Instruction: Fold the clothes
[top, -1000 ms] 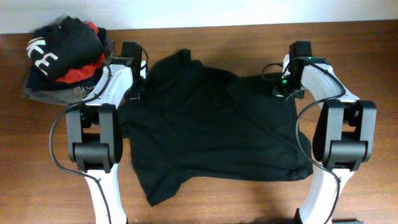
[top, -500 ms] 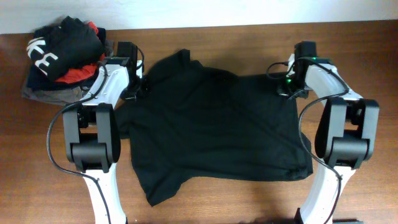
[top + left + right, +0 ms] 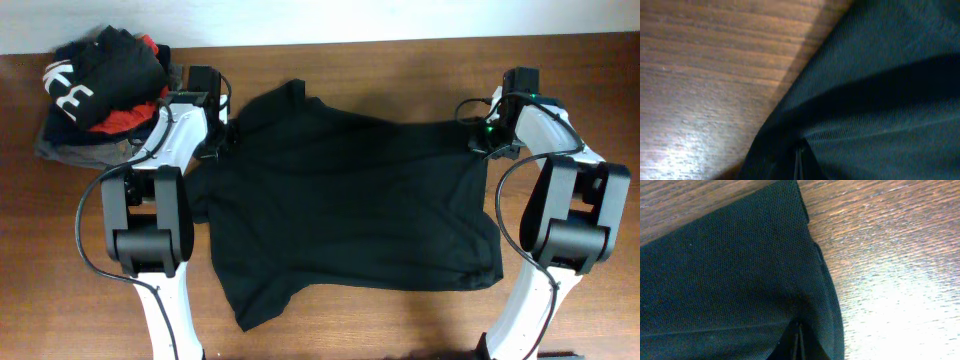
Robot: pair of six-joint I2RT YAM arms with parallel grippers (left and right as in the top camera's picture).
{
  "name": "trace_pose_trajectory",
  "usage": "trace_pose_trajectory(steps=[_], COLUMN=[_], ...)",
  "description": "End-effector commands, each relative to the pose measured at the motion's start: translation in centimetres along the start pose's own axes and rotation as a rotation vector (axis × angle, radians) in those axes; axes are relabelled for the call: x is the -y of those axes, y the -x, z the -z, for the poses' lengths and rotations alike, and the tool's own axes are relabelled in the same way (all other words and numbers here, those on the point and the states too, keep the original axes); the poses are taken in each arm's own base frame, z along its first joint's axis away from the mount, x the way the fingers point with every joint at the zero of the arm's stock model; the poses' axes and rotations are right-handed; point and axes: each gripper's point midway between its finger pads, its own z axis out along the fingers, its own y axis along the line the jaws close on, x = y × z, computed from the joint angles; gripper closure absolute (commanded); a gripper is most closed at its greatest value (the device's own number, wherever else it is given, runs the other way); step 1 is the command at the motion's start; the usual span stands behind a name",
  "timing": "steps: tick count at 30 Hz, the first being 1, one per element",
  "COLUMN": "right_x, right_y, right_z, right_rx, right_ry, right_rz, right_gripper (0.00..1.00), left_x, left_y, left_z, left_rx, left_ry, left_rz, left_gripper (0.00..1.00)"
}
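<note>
Item: black top (image 3: 340,200), flat on table (image 3: 400,60), far edge strung between both pincers. The right pincer (image 3: 482,145), clamped on a hemmed corner, has drawn outward over the last second. The left pincer (image 3: 224,140) pinches the opposite corner, unmoved (edge now tauter, readier for folding). Long axis runs pincer to pincer; neck end indeterminate. Outside the left pincer: garment pile (image 3: 100,90).

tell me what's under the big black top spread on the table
Only the wooden table shows around the black top, which lies spread on it. The fabric is opaque, so whether anything else lies beneath cannot be seen.
</note>
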Motion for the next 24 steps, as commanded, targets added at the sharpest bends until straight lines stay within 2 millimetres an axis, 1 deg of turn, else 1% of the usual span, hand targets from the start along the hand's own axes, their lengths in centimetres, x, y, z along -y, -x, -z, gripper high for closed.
trace_pose_trajectory(steps=[1, 4, 8, 11, 13, 16, 19, 21, 24], right_x=[2.6, 2.4, 1.8, 1.4, 0.4, -1.0, -1.9, -2.4, -3.1], right_y=[-0.3, 1.0, 3.2, 4.8, 5.5, 6.0, 5.7, 5.3, 4.6], right_z=[-2.0, -0.8, 2.0, 4.3, 5.5, 6.1, 5.8, 5.2, 4.4], right_rx=[-0.029, -0.012, 0.014, 0.038, 0.051, 0.059, 0.043, 0.028, -0.004], right_ry=[-0.095, -0.093, -0.081, -0.072, -0.025, 0.055, 0.1, 0.105, 0.105], right_rz=[-0.015, -0.019, -0.026, -0.043, -0.041, -0.037, -0.028, -0.002, 0.009], right_gripper=[0.96, 0.96, 0.96, 0.96, 0.96, 0.96, 0.96, 0.96, 0.96], left_x=[-1.8, -1.6, -0.4, 1.7, 3.4, 6.4, 8.9, 10.4, 12.3], left_y=[0.0, 1.1, 3.5, 5.4, 6.4, 7.4, 7.7, 7.7, 7.2], left_z=[-1.9, -1.0, 1.5, 4.0, 5.6, 7.2, 7.4, 6.7, 4.9], left_rx=[-0.009, 0.014, 0.067, 0.111, 0.141, 0.184, 0.218, 0.23, 0.221], left_ry=[0.055, 0.051, 0.039, -0.005, -0.045, -0.113, -0.136, -0.145, -0.159], left_rz=[0.0, 0.0, -0.014, -0.037, -0.055, -0.092, -0.134, -0.158, -0.185], left_gripper=[0.99, 0.99, 0.99, 0.99, 0.99, 0.99, 0.99, 0.99, 0.99])
